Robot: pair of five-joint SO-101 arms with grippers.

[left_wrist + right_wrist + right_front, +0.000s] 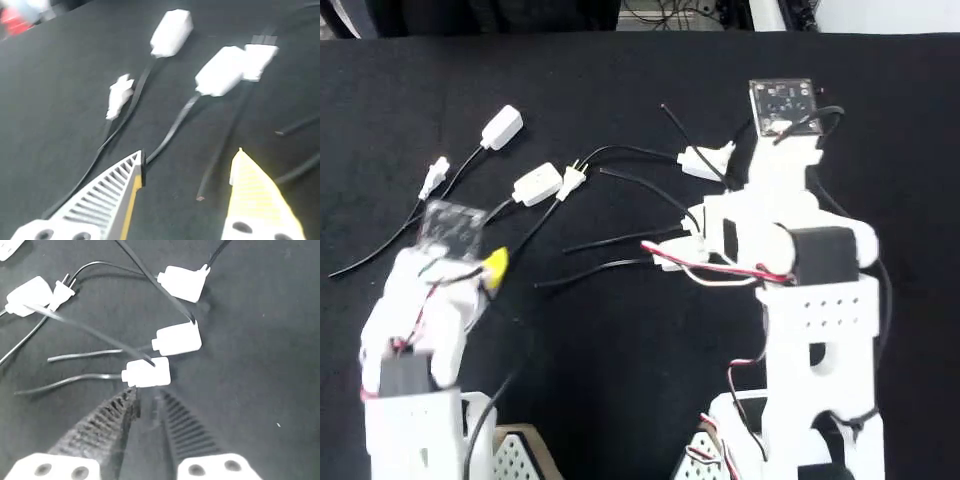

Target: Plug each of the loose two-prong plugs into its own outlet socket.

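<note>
Two white outlet sockets [171,32] [220,70] lie on the black cloth, each on a black cord. A two-prong plug [257,55] rests against the nearer socket, its prongs [65,277] bare. A smaller white plug [119,95] lies apart to one side. My left gripper [189,154] hovers open short of them, with a yellow finger [495,265] and nothing held. Three more white sockets [182,282] [177,337] [146,372] lie in a row. My right gripper [147,391] sits just behind the nearest one, open by a narrow gap and holding nothing.
Loose black cords [620,240] cross the middle of the table between the arms. The right arm [790,250] stands over the three right-hand sockets [705,160]. The left-hand sockets [502,127] [537,184] and the small plug [435,178] lie beyond the left arm.
</note>
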